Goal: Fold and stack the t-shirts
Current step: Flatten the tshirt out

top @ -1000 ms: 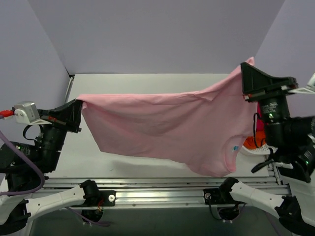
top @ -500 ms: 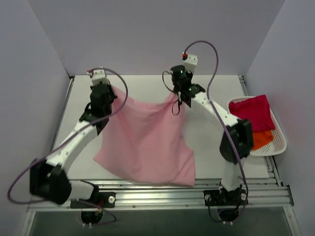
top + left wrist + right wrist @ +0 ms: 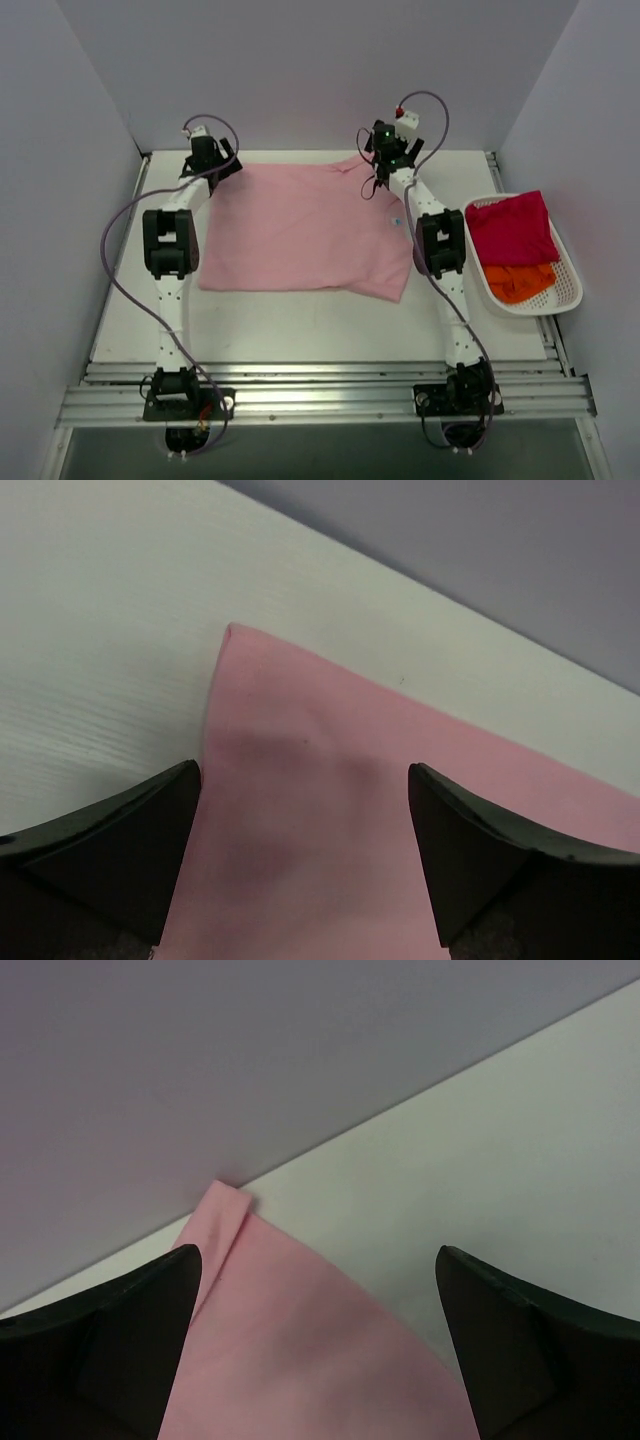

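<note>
A light pink t-shirt [image 3: 300, 228] lies spread flat on the white table [image 3: 300, 325], with its far edge near the back wall. My left gripper [image 3: 215, 160] hovers open over its far left corner; in the left wrist view [image 3: 303, 770] the pink cloth [image 3: 330, 820] lies flat between the fingers and neither pinches it. My right gripper [image 3: 375, 160] stands open over the far right corner; in the right wrist view [image 3: 318, 1252] the folded corner of the pink shirt [image 3: 300, 1350] rests on the table below. A magenta-red t-shirt [image 3: 510, 228] and an orange t-shirt [image 3: 520, 280] lie in a basket.
The white basket [image 3: 575, 290] sits at the table's right edge. Grey walls enclose the back and both sides. Both arms reach far across the table from their bases, the left along the shirt's left side, the right along its right side. A metal rail [image 3: 320, 395] runs along the near edge.
The pink shirt, first held stretched in the air and then hanging from both grippers, now lies flat on the table. Both grippers have opened and released its far corners.
</note>
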{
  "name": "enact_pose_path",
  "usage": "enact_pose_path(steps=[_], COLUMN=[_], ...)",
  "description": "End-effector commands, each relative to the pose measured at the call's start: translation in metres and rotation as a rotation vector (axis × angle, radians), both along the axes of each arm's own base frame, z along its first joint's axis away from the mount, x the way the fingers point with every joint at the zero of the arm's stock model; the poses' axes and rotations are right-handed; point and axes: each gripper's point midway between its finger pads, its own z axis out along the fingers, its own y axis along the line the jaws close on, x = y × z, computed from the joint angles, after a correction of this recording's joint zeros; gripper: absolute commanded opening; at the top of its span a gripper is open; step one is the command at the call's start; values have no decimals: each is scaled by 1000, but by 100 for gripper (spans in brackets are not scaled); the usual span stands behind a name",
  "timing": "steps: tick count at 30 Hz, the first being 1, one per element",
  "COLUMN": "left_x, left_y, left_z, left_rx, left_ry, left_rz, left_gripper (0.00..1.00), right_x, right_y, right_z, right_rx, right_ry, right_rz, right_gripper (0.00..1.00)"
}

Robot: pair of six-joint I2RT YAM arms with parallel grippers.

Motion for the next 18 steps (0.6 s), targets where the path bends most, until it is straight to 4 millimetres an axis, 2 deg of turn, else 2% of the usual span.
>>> enact_pose_path(steps=[1,2,3,4,5,6,7,8,9,10,11,13,14,15,17,18], left_x=[-2,-2,-6,-12,-21,-30,-37,-44,-59,-66,-73,-97,-107,-122,-140,-151], left_y=[-9,-8,-5,-3,2,5,8,14,17,20,22,25,23,22,18,19], left_z=[79,94,136,147,141,174,182,189,195,196,194,179,186,154,134,133], left_rx=[-72,-66,-60,-53,-34,-25,-15,4,14,24,32,30,10,1,-48,-67], left_ry=[-115,-162,-245,-263,-257,-310,-323,-335,-335,-333,-325,-281,-294,-230,-200,-194], left_rz=[-27,-24,-18,-12,2,9,18,33,41,49,54,75,73,71,86,100], left_gripper=[94,94,94,94,94,94,94,94,94,94,94,94,94,94,94,94], right_x=[-4,-9,-19,-25,-31,-41,-47,-51,-58,-61,-65,-71,-77,-84,-98,-115], right_y=[13,11,8,7,5,5,7,8,9,13,14,17,17,18,22,21], right_z=[141,149,177,167,170,190,173,171,176,170,149,122,99,80,64,36], right_rx=[55,59,73,78,88,109,116,121,129,139,158,186,226,237,270,287], right_ry=[-315,-333,-379,-367,-369,-402,-369,-360,-363,-354,-317,-237,-190,-144,-111,-55], right_rz=[28,24,22,18,10,13,22,28,31,46,55,66,51,48,48,28], right_gripper=[100,100,100,100,100,100,100,100,100,100,100,100,100,100,100,100])
